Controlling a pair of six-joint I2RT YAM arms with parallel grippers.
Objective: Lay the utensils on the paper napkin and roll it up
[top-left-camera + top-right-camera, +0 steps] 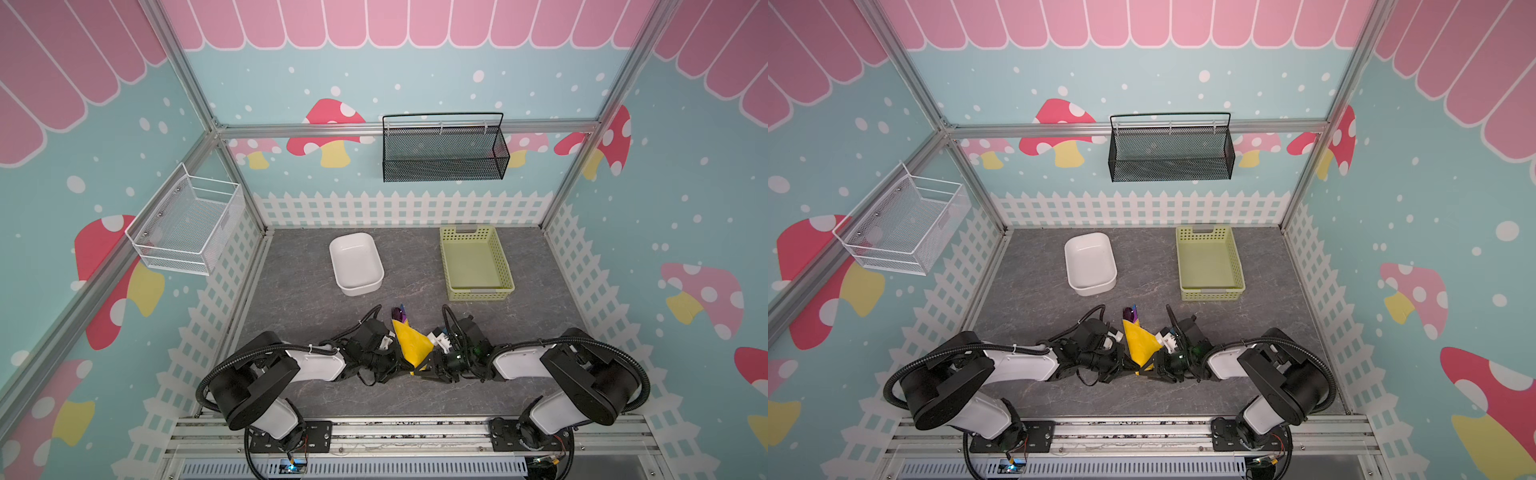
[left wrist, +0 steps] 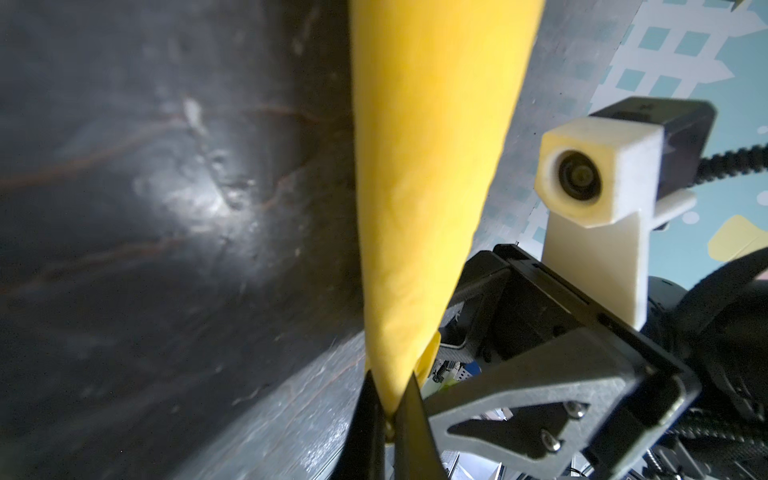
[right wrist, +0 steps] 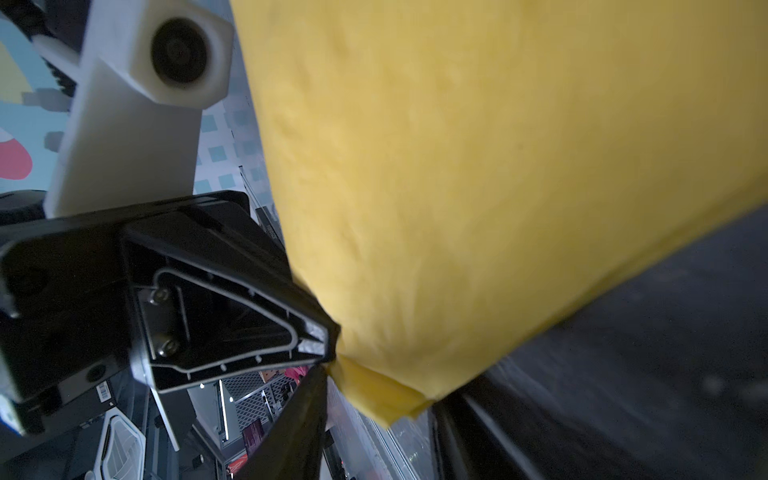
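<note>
In both top views the paper napkin [image 1: 409, 345] [image 1: 1140, 343] forms a yellow cone at the table's [image 1: 316, 299] near middle, the utensils [image 1: 400, 313] poking from its far end; the left wrist view shows the left gripper [image 2: 390, 409] pinched on its tip; the right wrist view shows the right gripper [image 3: 380, 399] with jaws apart around the folded corner

1. The arms [image 1: 316, 365] are black with smooth white covers.
2. A bumpy black cable [image 2: 731, 160] leaves the white, boxy camera [image 2: 598, 166].
3. Silver screws [image 2: 575, 409] sit in the dark, three-cornered fingers [image 2: 540, 374].
</note>
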